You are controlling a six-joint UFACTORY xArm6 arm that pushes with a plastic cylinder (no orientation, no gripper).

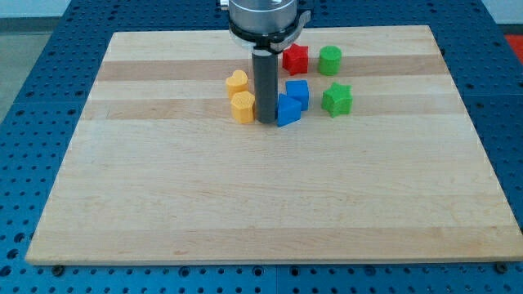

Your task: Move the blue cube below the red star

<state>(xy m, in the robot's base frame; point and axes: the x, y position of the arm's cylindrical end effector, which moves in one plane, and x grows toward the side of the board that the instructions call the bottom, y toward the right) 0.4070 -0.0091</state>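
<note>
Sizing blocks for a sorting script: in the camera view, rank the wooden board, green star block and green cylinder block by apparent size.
1. Light wooden board, by far the largest.
2. Green star block and green cylinder block look about alike; the star sits nearer the view's bottom, so no ranking.

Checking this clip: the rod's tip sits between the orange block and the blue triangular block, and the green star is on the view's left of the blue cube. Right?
Not quite. The camera view shows the green star on the view's right of the blue cube, not its left. The rest holds: my tip sits between the orange block and the blue triangular block.
</note>
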